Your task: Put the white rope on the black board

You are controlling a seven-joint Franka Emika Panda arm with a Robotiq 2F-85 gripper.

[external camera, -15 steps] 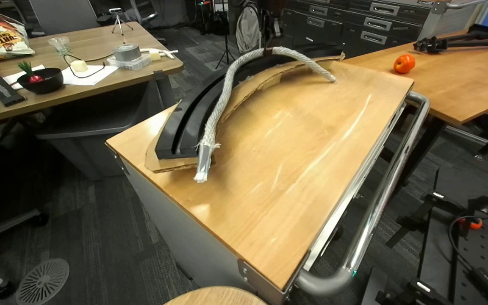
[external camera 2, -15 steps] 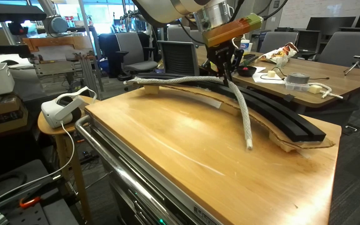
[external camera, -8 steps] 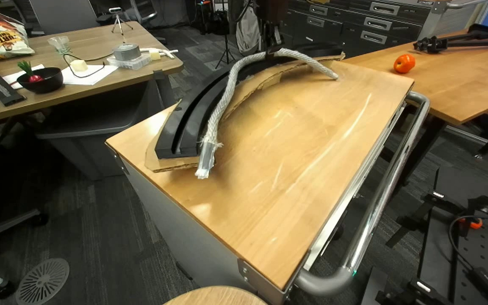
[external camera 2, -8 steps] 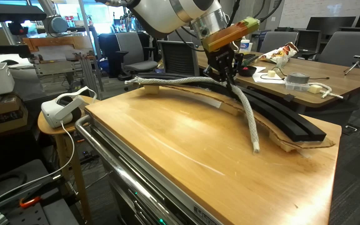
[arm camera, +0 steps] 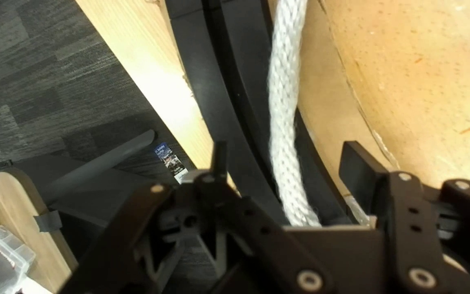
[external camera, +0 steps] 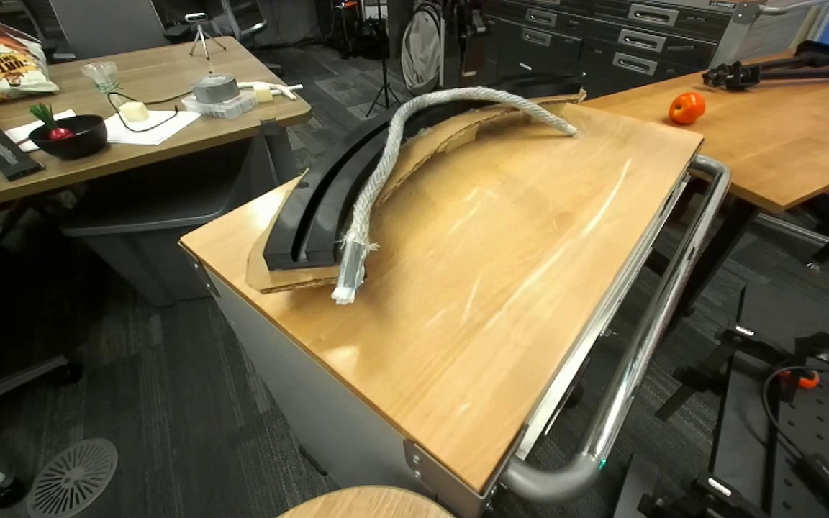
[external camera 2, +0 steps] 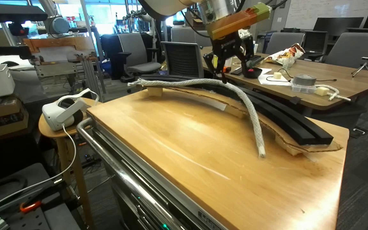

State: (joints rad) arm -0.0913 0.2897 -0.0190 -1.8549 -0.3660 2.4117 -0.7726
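The white rope (external camera 2: 253, 118) rests along the middle of the black board (external camera 2: 302, 129), on its inner side. Its bare end bends off onto the wooden tabletop. In an exterior view the rope (external camera: 394, 137) has its taped end beside the front tip of the board (external camera: 324, 226), over the cardboard edge. My gripper (external camera 2: 230, 71) hovers just above the rope's middle. In the wrist view the gripper (arm camera: 288, 161) has its jaws wide apart, with the rope (arm camera: 284, 102) passing below the gap untouched. There the rope slants across the board (arm camera: 202, 73) towards its groove.
Cardboard (external camera 2: 283, 143) on small blocks carries the board above the wooden tabletop (external camera: 501, 288). A metal rail (external camera: 637, 360) runs along the cart's side. A neighbouring table holds a black bowl (external camera: 73, 138) and a tape roll (external camera: 216, 89). A headset (external camera 2: 63, 111) sits on a stool.
My gripper, shut on the rope's middle, came down to the board, then opened and rose off it. The rope's middle settled lower, and its bare end slid a little along the tabletop.
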